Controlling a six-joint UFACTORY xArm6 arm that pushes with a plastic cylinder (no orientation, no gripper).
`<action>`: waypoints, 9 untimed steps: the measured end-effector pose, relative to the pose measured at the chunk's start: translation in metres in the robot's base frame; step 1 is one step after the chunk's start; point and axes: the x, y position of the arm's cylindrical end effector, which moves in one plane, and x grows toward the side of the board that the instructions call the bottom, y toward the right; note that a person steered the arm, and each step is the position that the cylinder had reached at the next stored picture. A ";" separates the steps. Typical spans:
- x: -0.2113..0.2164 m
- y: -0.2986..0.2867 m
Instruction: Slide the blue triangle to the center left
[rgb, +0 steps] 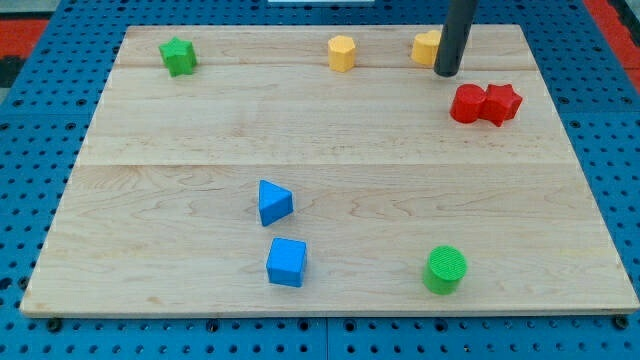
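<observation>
Pale wooden bench set on a blue pegboard surface. The dark straight rod comes down at the view's top right; my tip touches the board just beside the right-hand yellow block, partly hiding it. No hand on this arm, only the rod, so nothing is grasped.

Blue triangle block lies below the board's middle, slightly toward the view's left, well apart from my tip. Blue cube sits just below it, close but apart.

Green star-shaped block at top left. Yellow cylinder-like block at top centre. Red rounded block and red star-shaped block touching each other at right, just below my tip. Green cylinder at bottom right.
</observation>
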 end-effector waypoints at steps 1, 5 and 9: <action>-0.013 0.063; 0.256 0.009; 0.306 -0.150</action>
